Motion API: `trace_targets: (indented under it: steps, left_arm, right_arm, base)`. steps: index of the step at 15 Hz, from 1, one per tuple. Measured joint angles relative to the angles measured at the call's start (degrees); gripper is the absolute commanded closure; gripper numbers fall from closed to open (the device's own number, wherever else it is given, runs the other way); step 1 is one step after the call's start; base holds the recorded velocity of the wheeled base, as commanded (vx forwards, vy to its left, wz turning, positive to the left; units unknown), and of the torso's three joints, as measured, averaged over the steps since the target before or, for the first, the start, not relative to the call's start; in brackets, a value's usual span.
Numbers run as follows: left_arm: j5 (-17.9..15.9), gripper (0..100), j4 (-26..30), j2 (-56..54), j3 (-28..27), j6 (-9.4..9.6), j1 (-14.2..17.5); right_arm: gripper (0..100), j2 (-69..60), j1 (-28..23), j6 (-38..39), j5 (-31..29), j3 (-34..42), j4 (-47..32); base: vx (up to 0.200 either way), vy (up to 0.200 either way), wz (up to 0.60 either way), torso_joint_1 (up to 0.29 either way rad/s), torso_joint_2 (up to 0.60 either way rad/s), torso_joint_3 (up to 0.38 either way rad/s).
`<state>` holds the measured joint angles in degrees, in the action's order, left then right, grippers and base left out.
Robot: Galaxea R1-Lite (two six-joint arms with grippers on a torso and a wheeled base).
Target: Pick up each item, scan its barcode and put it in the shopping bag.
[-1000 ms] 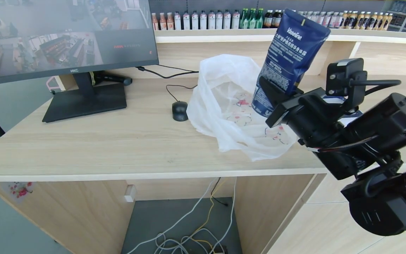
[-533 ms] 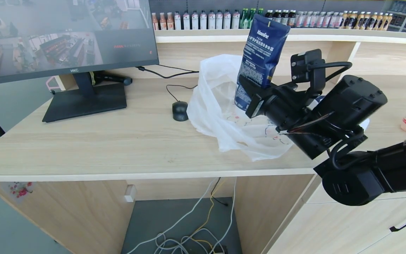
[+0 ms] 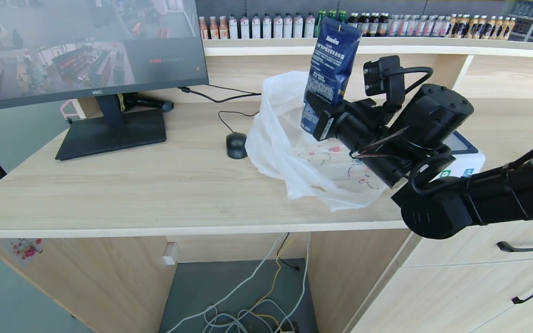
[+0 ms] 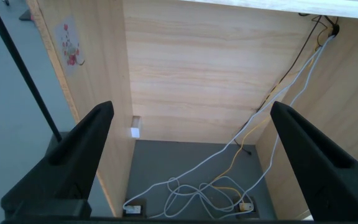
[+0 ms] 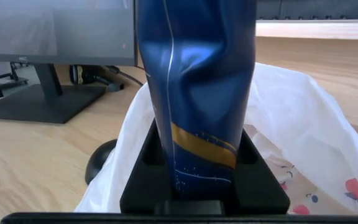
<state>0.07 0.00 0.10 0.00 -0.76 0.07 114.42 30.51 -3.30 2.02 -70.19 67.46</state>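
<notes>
- Bottles (image 3: pixel 266 25) line the shelf (image 3: pixel 257 45) behind our wooden tabletop (image 3: pixel 155 185).
- Fingers of our right gripper (image 3: pixel 318 113) clamp the blue pouch (image 3: pixel 332 58) upright over the white shopping bag (image 3: pixel 285 143).
- Fingers of our left gripper (image 4: pixel 191 112) stand apart, below the tabletop.

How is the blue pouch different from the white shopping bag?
The blue pouch is dark blue with print; the shopping bag is white and thin, with little red drawings. The pouch stands upright in the air, pinched by the right gripper; the bag lies slumped on the counter. The pouch is narrow and tall, the bag wide and low. Both look soft and crinkled.
</notes>
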Motion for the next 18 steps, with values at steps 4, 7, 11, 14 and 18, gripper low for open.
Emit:
trace_targets:
  steps: [4, 7, 11, 14, 18]
  left_arm:
    - [0.0, 0, 0.0, 0.0, 0.0, 0.0, 0.0]
    - [0.0, 0, 0.0, 0.0, 0.0, 0.0, 0.0]
    - [0.0, 0, 0.0, 0.0, 0.0, -0.02, 0.0]
    - [0.0, 0, 0.0, 0.0, 0.0, 0.0, 0.0]
    - [0.0, 0, 0.0, 0.0, 0.0, 0.0, 0.0]
  right_arm:
    - [100, 1.3, -0.8, 0.0, 1.3, -6.4, -7.8]
    - [100, 2.7, -2.4, 0.0, 2.9, -10.1, -10.6]
    - [100, 5.1, -3.2, 0.0, 3.6, -12.5, -11.1]
    - [100, 6.6, -3.1, 0.0, 3.6, -12.8, -11.2]
    - [100, 7.5, -3.1, 0.0, 3.6, -12.7, -11.1]
  base:
    - [0.0, 0.0, 0.0, 0.0, 0.0, 0.0]
    - [0.0, 0.0, 0.0, 0.0, 0.0, 0.0]
    - [0.0, 0.0, 0.0, 0.0, 0.0, 0.0]
    - [0.0, 0.0, 0.0, 0.0, 0.0, 0.0]
    - [0.0, 0.0, 0.0, 0.0, 0.0, 0.0]
